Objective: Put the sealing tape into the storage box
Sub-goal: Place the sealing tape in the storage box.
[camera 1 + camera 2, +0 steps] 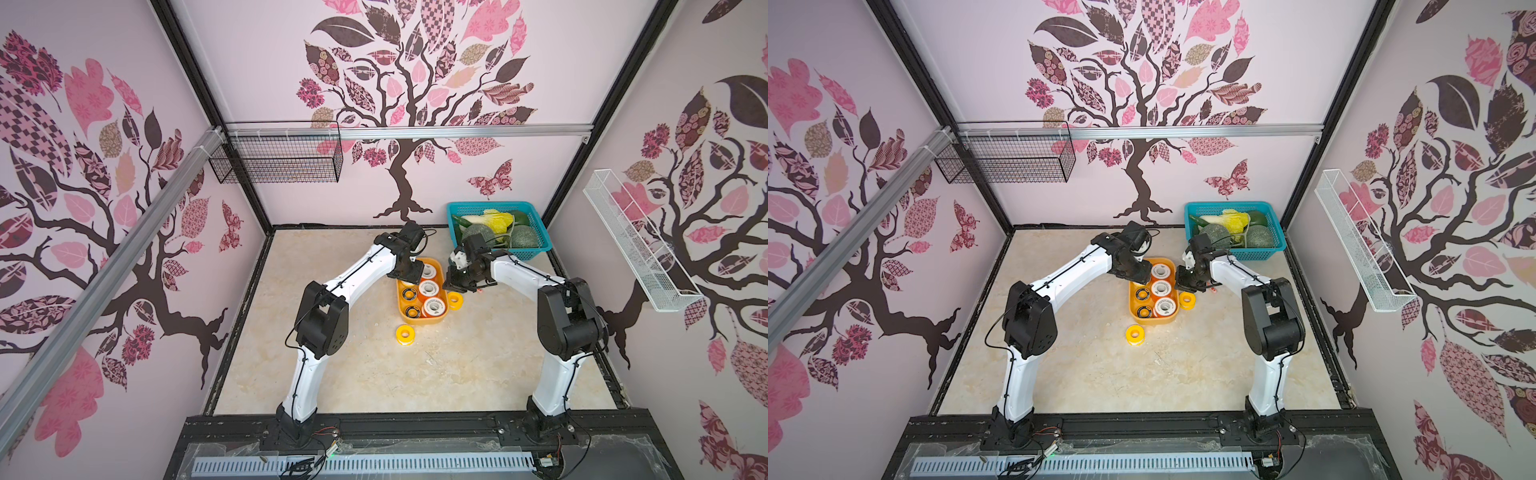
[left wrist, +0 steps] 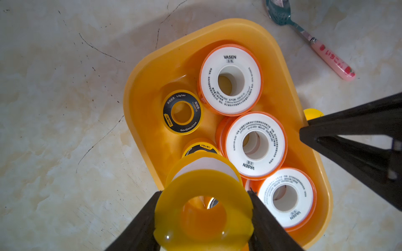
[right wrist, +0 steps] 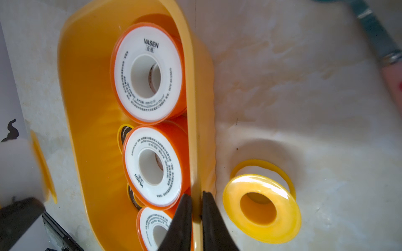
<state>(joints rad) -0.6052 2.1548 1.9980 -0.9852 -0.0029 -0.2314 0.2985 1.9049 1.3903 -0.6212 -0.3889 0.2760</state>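
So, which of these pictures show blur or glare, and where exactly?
Right wrist view: the spoon and the held yellow spool at the frame's edge are blurred; glare whitens the loose yellow spool. Left wrist view: sharp, one small highlight on that held spool. In both top views everything is sharp and evenly lit.

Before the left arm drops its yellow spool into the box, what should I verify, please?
1. Left gripper shut on the all-yellow round plastic tape spool: ok.
2. Held spool hangs over the shallow yellow-orange plastic storage box: ok.
3. Right gripper shut on the box's wall: ok.
4. Free floor beneath the held spool: cannot tell; a small black-ringed yellow spool is partly hidden by it.
5. All tape inside: not ok; one yellow spool beside the box, one yellow spool in front of it.
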